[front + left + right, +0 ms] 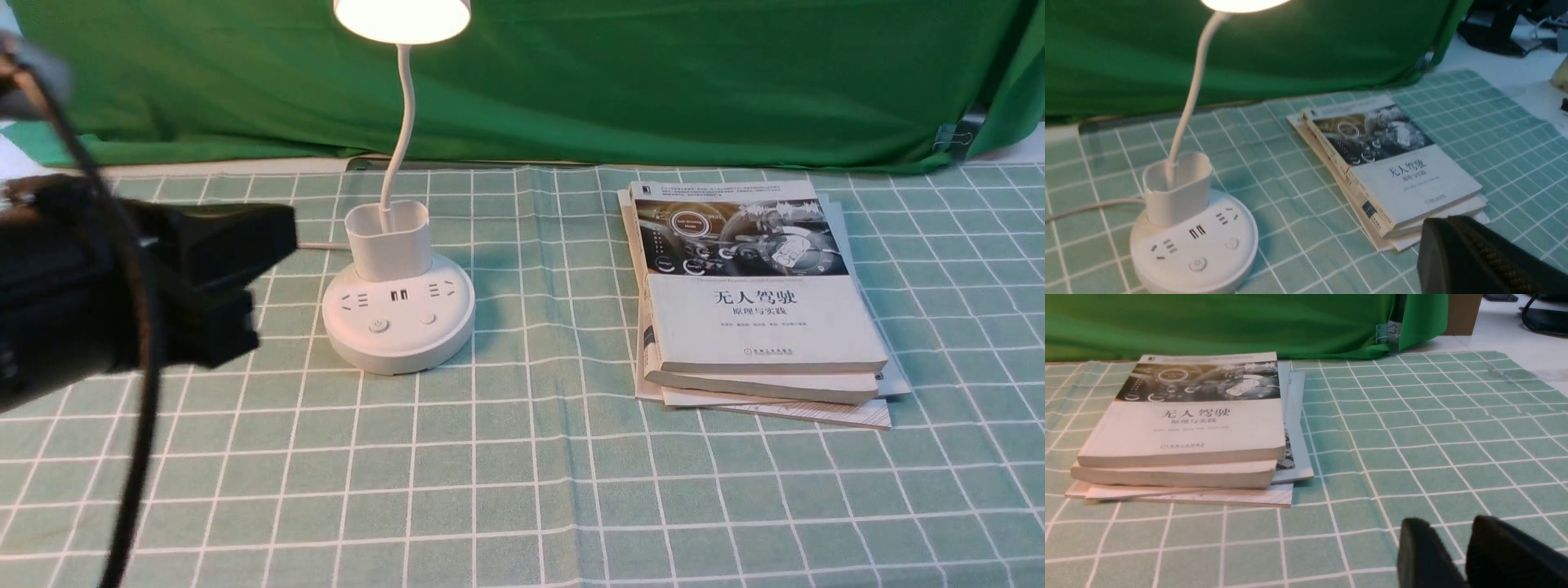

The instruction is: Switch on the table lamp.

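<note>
Lamp [398, 314], already lit, is seen upright on the surface just right of the left fingers [237, 282], whose spread cannot be told, while the right fingers [1453, 555], slightly parted, are well apart.

Stacked books [759, 302] on checked tablecloth [522, 490]

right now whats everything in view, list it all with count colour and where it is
table lamp: one, white, lit, on the cloth left of centre
books: a stack, at least three, white covers, right of the lamp
tablecloth: one, green with white grid, over the table
backdrop: one, green, behind the table
binder clip: one, on the backdrop's right edge
left gripper: black, left of the lamp, not touching it
right gripper: black, slightly apart, over the cloth
</note>
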You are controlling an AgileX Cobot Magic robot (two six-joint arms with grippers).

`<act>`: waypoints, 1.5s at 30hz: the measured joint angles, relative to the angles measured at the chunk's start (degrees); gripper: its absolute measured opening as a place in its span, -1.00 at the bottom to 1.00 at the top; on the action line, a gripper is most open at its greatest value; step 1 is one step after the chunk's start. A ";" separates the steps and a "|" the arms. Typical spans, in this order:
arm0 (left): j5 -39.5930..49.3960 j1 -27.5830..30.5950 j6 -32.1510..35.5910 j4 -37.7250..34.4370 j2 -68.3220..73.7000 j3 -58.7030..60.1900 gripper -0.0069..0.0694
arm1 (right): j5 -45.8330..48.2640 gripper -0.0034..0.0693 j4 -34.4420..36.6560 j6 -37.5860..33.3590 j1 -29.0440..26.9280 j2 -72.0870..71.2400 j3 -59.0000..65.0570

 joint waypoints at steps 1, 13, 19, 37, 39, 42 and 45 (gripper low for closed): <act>0.00 0.00 0.06 0.56 -1.33 0.40 -0.82 | 0.00 -0.25 0.00 0.00 0.00 0.00 0.00; -0.11 0.00 0.50 5.60 -12.22 1.41 -0.82 | 0.00 -0.25 0.00 0.00 0.00 0.00 0.00; -6.25 -0.11 0.55 8.63 -13.46 5.14 -0.82 | 0.00 -0.25 0.00 0.00 0.00 -0.04 0.00; -39.12 19.90 -15.87 31.65 -40.59 40.62 -0.82 | 0.00 -0.25 0.02 -0.02 0.00 -0.04 0.00; -36.46 21.69 -18.12 31.65 -42.43 41.29 -0.82 | 0.00 -0.25 0.02 -0.02 0.00 -0.04 0.00; -25.07 22.58 -19.76 31.35 -43.71 41.32 -0.82 | 0.00 -0.25 0.02 -0.02 0.00 -0.04 0.00; -13.01 22.65 -20.49 29.65 -43.84 41.43 -0.82 | 0.00 -0.25 0.02 -0.02 0.00 -0.04 0.00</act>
